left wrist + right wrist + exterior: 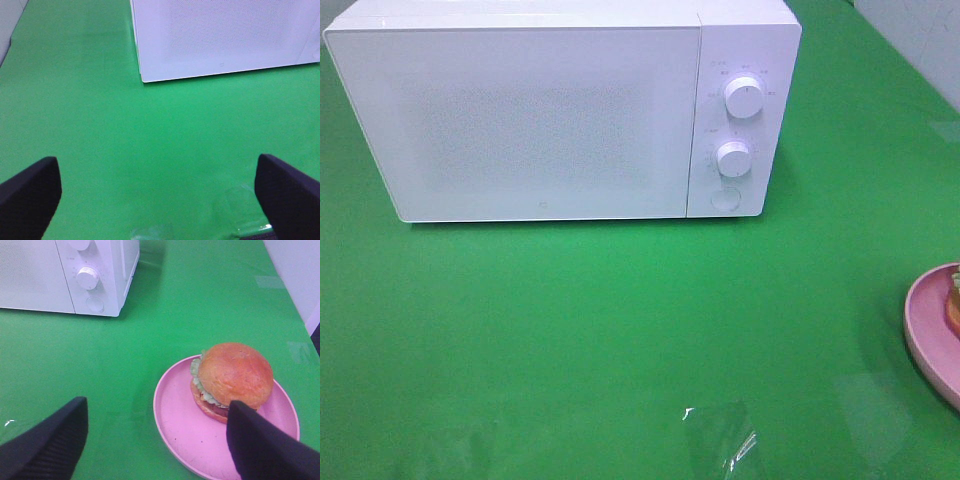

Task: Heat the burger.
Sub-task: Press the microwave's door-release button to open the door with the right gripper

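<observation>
We see burger [232, 377] on pink plate [190, 435], well right of shut microwave [540, 120], on green tabletop [620, 330]. Our left fingers [30, 192] spread wide, empty. Our right fingers [50, 442] wide apart near burger, holding nothing.

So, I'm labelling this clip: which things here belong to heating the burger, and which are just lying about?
For the job:
burger
pink plate under it
white microwave, door shut

Lying about:
clear film scrap on the green cloth
</observation>
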`<state>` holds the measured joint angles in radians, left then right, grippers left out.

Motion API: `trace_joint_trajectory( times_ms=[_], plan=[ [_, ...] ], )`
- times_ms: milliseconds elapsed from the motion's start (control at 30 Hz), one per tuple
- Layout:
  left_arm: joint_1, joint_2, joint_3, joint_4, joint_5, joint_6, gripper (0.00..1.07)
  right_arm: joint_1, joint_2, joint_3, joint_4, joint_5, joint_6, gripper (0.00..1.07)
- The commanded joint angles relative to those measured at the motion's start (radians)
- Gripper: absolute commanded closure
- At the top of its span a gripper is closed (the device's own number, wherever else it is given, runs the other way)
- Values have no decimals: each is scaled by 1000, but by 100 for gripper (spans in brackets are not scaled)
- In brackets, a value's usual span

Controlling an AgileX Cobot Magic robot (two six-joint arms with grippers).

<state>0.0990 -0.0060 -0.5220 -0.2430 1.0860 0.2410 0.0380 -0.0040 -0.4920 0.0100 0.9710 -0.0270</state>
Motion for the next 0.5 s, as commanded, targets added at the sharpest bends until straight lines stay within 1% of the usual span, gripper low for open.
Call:
trace_joint_trajectory(
  times_ms=[33, 500],
  plan=[
    [5, -4, 3, -8, -13, 2, 9, -1, -28, 1, -1, -10, 6, 35],
    [5, -4, 3, -8, -13, 2, 9, -1, -28, 1, 4, -12, 6, 35]
  ],
)
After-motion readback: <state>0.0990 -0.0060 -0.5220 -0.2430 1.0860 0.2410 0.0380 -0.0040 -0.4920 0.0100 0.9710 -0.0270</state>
